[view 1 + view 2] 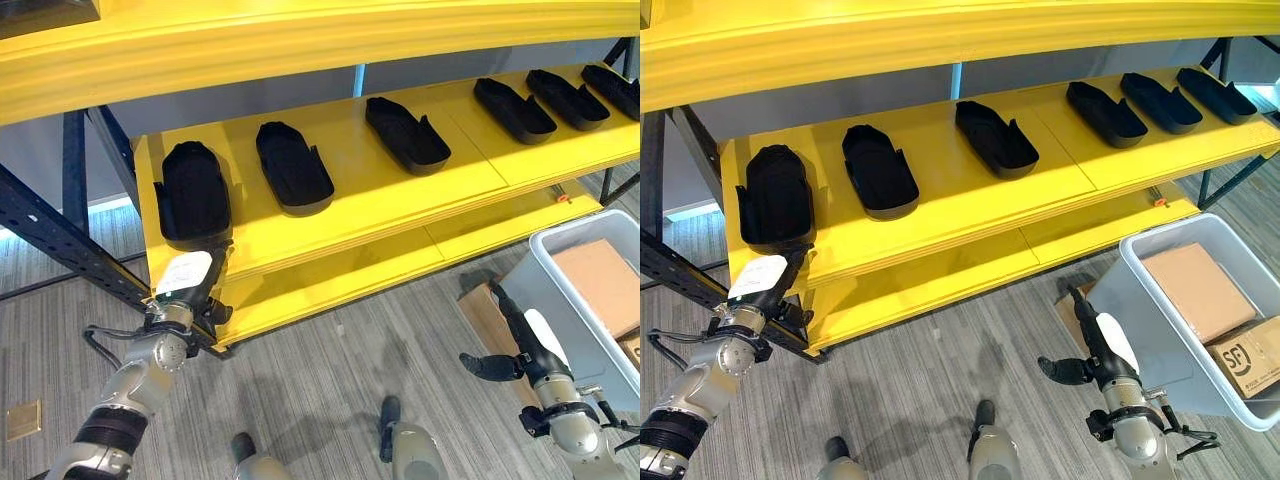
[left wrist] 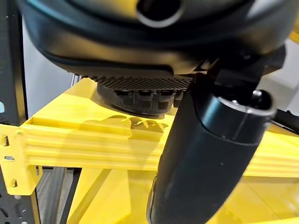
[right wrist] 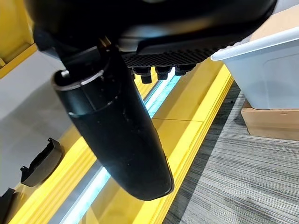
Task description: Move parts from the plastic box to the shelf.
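Note:
Several black moulded parts lie in a row on the yellow shelf (image 1: 380, 195). The leftmost part (image 1: 193, 192) sits at the shelf's left end, just behind the front edge. My left hand (image 1: 186, 280) is just below and in front of it, fingers straight and pointing at its near end; the left wrist view shows the fingertips (image 2: 140, 95) up against the part. My right hand (image 1: 528, 340) hangs open and holding nothing beside the left wall of the grey plastic box (image 1: 560, 300), thumb (image 1: 487, 367) sticking out.
Other parts (image 1: 293, 165) (image 1: 405, 133) (image 1: 513, 108) lie further right on the shelf. The plastic box holds cardboard boxes (image 1: 1195, 290) and rests on another carton (image 1: 487, 315). A yellow upper beam (image 1: 300, 50) overhangs. A dark upright (image 1: 50, 240) stands at the left. Grey carpet lies between the hands.

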{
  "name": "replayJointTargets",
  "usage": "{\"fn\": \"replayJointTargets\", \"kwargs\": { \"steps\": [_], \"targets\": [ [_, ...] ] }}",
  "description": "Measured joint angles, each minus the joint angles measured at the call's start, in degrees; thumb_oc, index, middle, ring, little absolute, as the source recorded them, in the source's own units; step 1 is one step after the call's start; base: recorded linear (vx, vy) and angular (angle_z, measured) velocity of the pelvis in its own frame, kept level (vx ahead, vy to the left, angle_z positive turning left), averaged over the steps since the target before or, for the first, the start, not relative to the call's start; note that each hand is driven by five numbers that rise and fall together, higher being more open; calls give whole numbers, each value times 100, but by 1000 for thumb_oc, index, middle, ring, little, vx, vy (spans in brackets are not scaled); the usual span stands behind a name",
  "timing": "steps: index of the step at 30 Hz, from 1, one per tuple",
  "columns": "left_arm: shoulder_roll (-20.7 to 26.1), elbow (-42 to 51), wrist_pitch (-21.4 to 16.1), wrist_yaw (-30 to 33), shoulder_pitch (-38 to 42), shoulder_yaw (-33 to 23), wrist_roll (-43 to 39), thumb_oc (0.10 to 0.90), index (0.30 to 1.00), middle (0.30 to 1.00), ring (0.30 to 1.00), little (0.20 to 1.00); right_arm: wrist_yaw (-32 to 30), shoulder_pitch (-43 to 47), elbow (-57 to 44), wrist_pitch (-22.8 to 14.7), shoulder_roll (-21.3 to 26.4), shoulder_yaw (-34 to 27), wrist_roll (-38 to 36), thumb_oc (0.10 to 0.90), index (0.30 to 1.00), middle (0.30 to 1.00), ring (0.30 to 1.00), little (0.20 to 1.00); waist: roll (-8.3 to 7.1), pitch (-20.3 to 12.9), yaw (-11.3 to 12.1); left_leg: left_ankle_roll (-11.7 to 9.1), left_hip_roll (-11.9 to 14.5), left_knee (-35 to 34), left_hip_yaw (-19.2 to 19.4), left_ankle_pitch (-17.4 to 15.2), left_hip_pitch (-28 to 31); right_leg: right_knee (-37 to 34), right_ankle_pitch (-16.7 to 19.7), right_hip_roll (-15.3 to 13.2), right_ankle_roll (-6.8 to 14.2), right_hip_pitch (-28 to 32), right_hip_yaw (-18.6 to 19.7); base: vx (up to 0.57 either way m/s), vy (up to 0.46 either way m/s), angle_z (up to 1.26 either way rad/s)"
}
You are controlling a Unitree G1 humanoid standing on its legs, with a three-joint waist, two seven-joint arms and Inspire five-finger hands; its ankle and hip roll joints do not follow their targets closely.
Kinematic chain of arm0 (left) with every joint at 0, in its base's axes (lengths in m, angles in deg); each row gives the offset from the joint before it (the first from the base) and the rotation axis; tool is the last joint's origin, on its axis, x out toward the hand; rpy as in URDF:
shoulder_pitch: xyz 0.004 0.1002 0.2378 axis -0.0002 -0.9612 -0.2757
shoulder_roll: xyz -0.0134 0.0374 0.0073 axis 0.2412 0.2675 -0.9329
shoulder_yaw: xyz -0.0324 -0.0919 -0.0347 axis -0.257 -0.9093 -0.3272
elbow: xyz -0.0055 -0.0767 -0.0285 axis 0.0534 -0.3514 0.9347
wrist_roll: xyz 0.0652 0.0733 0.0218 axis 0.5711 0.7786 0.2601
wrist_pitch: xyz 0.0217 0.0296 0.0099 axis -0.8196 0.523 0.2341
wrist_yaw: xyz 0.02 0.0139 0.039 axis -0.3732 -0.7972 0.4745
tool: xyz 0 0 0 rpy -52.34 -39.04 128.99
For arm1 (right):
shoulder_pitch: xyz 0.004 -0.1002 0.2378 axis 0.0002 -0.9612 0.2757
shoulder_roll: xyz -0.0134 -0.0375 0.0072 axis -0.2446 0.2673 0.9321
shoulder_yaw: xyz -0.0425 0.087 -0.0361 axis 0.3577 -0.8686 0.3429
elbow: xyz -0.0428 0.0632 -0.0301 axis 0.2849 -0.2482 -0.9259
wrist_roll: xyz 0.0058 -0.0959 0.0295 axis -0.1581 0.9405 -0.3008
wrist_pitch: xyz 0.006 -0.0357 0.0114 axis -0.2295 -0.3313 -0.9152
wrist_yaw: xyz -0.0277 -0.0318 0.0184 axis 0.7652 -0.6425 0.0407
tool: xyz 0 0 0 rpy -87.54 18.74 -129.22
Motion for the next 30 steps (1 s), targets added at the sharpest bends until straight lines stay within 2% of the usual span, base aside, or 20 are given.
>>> {"fn": "replayJointTargets", "kwargs": {
  "steps": [6,13,30],
  "targets": [
    [0,-442,60,35,331,175,-8,900,1000,1000,1000,1000,0,-4,1,-1,0,5,0,900,1000,1000,1000,1000,-30,-18,-6,2,3,45,-1,-3,-11,-13,11,2,-9,1,4,0,0,0],
    [5,-954,101,135,568,311,-18,900,1000,1000,1000,1000,0,-7,2,-7,0,177,-4,900,1000,1000,1000,1000,-154,-110,-122,0,4,52,7,-4,-20,-53,31,9,-26,3,11,0,0,0],
    [4,-1564,102,234,1083,582,-241,900,1000,1000,1000,1000,-1,-111,168,-13,2,231,-112,900,1000,1000,1000,1000,-155,-112,-171,-2,19,58,56,-6,-9,-147,94,39,-34,2,75,1,3,-1]
  ]
}}
